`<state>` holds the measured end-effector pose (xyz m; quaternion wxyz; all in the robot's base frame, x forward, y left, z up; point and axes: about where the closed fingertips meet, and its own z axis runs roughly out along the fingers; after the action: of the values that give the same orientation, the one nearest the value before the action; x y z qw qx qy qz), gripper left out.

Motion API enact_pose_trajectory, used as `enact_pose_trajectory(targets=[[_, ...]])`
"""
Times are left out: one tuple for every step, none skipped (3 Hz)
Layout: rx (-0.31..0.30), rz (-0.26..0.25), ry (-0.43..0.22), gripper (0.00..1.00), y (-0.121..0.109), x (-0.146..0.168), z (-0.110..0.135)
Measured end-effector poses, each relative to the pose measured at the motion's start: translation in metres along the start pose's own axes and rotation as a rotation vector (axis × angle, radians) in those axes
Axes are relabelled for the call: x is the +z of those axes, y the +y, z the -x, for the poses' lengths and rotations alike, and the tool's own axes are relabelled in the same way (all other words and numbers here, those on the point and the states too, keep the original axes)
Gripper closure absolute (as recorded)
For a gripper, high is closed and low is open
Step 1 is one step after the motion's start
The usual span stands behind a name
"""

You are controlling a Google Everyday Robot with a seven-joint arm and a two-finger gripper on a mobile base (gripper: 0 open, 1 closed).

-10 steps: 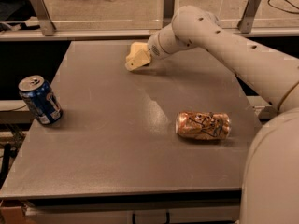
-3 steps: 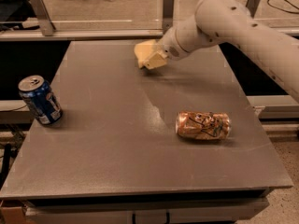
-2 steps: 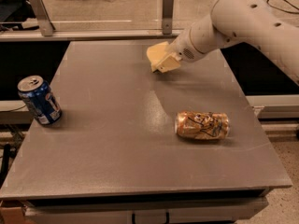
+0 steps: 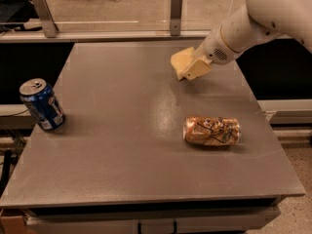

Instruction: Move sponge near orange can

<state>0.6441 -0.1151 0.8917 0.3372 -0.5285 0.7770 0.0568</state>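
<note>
The orange can (image 4: pixel 212 130) lies on its side on the grey table (image 4: pixel 122 145), right of the middle. The pale yellow sponge (image 4: pixel 179 61) is held in my gripper (image 4: pixel 190 68), above the table at the back right, well behind the orange can. My cream arm reaches in from the upper right. The gripper is shut on the sponge, whose right part is hidden by the fingers.
A blue can (image 4: pixel 42 104) with a silver top stands upright near the table's left edge. A glass partition with metal posts (image 4: pixel 176 11) runs along the back edge. The floor drops away right of the table.
The gripper has carried the sponge from the back middle of the table to the right and slightly nearer, off the surface. Both cans have stayed put.
</note>
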Motion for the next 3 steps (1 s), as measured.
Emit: enact_pose_trajectory(targets=[[0.0,0.055,0.065,1.0,0.011,-0.017,-0.016],[0.004,0.129,0.13,1.0,0.027,-0.029,-0.032],[0.006,0.198,0.19,0.83,0.045,-0.038,-0.044]])
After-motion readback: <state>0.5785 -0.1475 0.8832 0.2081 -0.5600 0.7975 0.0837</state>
